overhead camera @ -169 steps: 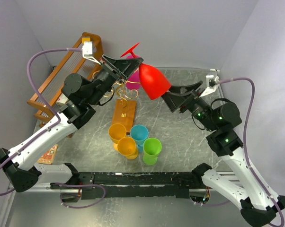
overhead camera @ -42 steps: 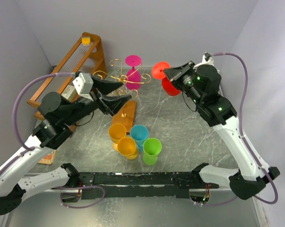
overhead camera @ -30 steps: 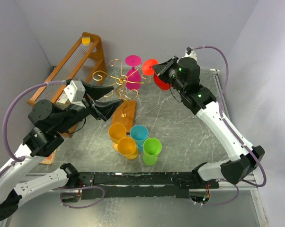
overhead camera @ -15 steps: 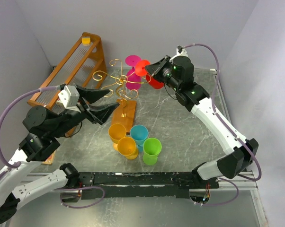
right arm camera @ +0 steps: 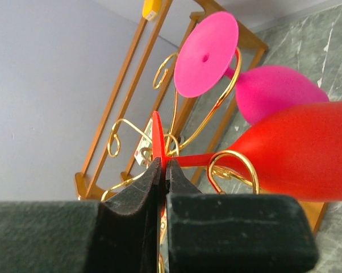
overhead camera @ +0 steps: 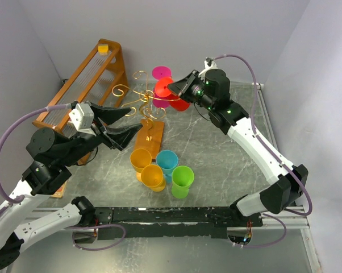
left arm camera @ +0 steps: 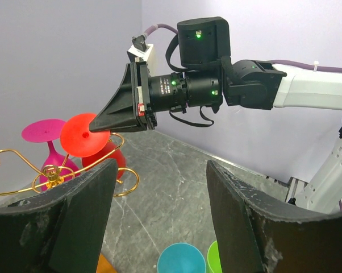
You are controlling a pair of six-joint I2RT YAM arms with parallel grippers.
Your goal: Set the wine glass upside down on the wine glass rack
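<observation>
Grey marbled table [overhead camera: 228, 149] lies below my right gripper [right arm camera: 162, 165], which is clamped on the foot of the red wine glass [right arm camera: 299, 152]. The glass sits tilted among the gold curls of the wine glass rack [right arm camera: 228, 157], just beside a hanging pink glass [right arm camera: 207, 54]. My left gripper [overhead camera: 137, 120] is spread wide, holding nothing, near the rack.

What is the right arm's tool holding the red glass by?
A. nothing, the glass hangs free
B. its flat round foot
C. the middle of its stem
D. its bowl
B: in the right wrist view the right tool is shut on the thin edge of the round foot of the red glass, with the stem and bowl clear of it.
</observation>
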